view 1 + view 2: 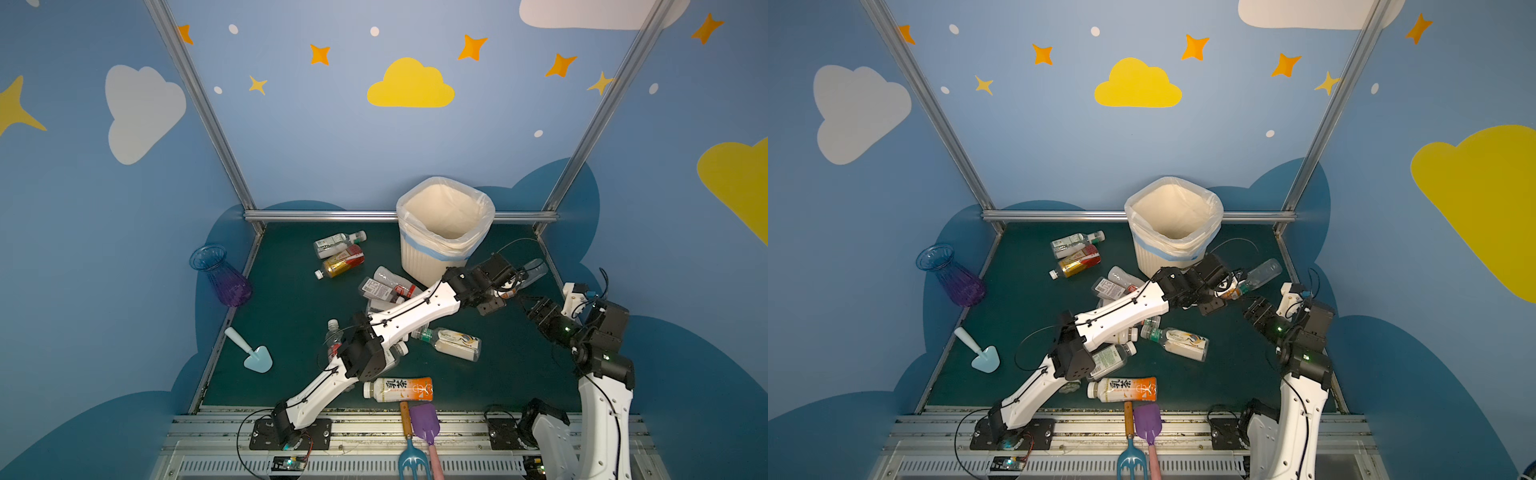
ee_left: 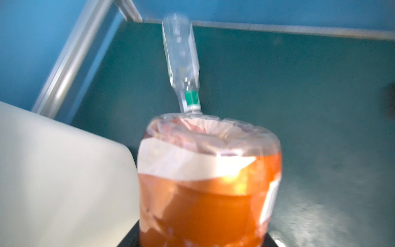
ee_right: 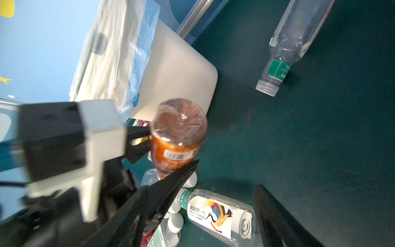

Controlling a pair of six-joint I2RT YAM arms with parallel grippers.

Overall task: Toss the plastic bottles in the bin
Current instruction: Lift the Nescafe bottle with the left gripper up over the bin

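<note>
The orange bottle [image 2: 209, 192] is shining like glossy plastic. The clear bottle [image 3: 295, 38] at 4 o'clock from the bin [image 1: 424, 262] is shining too. The bin is looking smooth and matt, its bag [image 1: 485, 208] crinkly, the mat [image 1: 291, 332] dull.

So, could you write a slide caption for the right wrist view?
Left end effector grips an orange-labelled bottle beside the bin; other bottles lie on the mat.
</note>
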